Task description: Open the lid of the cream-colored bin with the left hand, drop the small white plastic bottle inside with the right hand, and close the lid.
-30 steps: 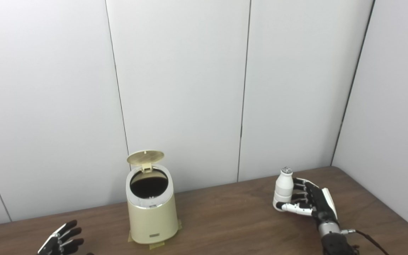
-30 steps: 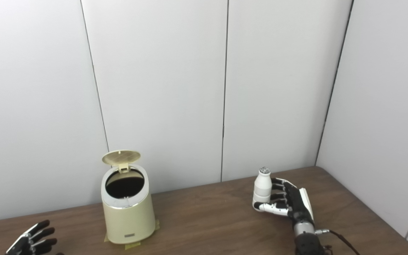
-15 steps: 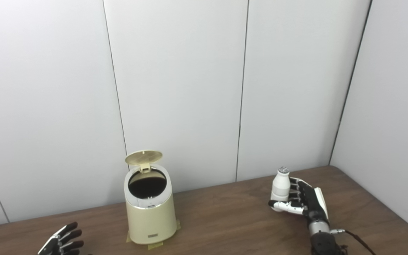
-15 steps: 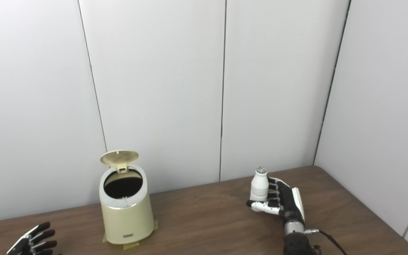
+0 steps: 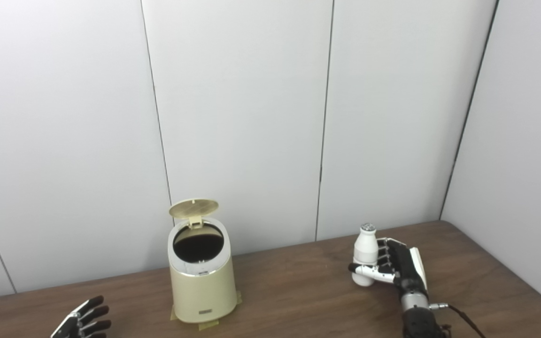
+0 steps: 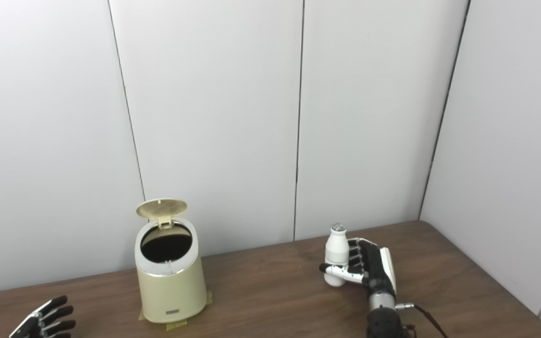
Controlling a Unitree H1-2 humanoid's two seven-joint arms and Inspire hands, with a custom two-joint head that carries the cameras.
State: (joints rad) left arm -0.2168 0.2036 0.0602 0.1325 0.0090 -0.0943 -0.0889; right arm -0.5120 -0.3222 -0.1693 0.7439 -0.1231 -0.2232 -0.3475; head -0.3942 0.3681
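Right hand (image 5: 399,268) wrapped around a bottle (image 5: 363,253); left hand (image 5: 82,322) idle.
Right forearm rises from the bottom edge, thumb across the front. Left fingers spread, holding nothing, low at left.

The bottle (image 5: 363,254) is small, white and upright with a pale ribbed cap, wrapped in my right hand (image 5: 399,271), my thumb across its lower front. The bin (image 5: 202,276) is cream-colored and round, standing well off to that hand's left and just beyond and right of my left hand (image 5: 82,323). Its lid (image 5: 193,208) stands tipped back on the rear hinge, the dark mouth uncovered.
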